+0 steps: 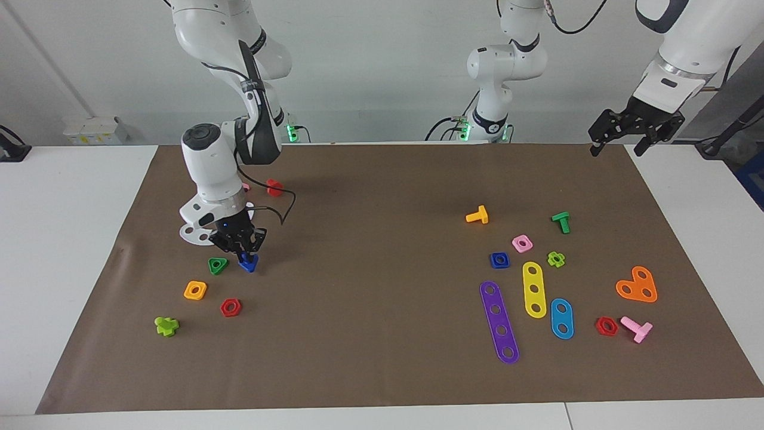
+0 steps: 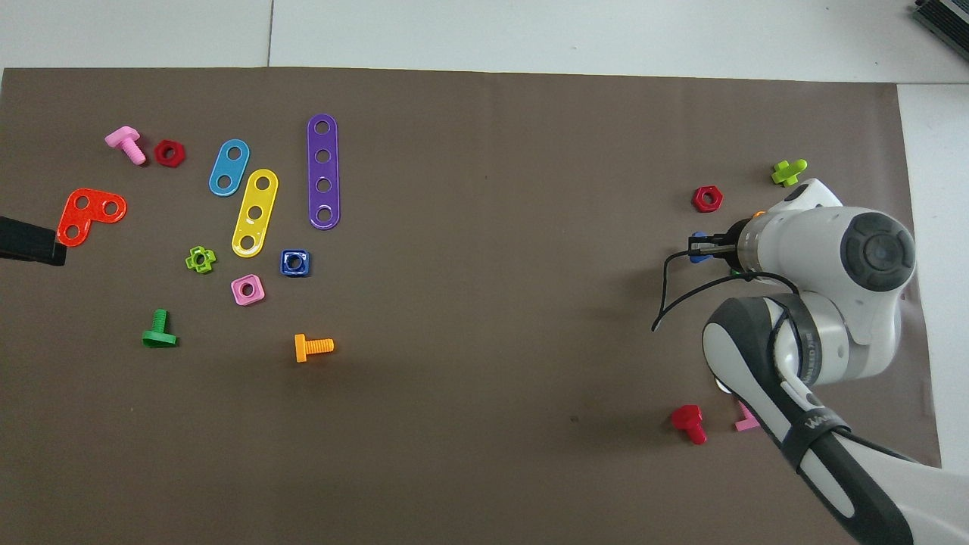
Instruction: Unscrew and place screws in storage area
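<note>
Right gripper: pinching blue bolt, low beside green triangular nut | Left gripper: waiting, fingers spread, at mat corner

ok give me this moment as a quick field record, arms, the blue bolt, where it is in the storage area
right gripper: low over the storage area, shut on the dark-blue bolt
dark-blue bolt: head down at the mat, beside the green triangular nut; contact with the mat cannot be told
nearby parts: red hex nut, orange square nut, white curved strip partly hidden by the right arm
left gripper: waits, raised over the mat's corner at the left arm's end
task stage: bolt brought to storage, not yet released
</note>
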Controlling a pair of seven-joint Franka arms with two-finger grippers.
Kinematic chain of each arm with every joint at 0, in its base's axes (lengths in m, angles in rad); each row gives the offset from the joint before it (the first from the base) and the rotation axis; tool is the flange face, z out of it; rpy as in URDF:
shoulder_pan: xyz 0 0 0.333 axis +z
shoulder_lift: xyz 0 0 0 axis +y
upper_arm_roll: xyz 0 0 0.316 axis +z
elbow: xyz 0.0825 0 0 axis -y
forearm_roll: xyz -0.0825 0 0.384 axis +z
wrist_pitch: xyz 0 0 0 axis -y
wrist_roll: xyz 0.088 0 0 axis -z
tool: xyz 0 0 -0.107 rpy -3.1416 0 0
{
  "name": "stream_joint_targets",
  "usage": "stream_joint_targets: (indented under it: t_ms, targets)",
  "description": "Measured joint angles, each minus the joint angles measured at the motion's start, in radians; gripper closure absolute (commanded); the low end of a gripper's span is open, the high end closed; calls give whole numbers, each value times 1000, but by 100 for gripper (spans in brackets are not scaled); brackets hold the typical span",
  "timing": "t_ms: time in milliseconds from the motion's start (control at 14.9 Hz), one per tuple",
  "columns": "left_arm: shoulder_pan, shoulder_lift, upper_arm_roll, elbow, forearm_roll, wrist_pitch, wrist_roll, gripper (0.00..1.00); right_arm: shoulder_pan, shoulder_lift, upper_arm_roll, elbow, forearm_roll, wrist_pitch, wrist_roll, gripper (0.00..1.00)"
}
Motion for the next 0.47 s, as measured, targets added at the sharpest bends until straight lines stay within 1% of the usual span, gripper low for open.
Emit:
stream_joint_targets:
  t_ms: [471]
  targets:
    - [0,0,0,0,0,0,0,0,-23,-2,0,-36,8,18,-38,100]
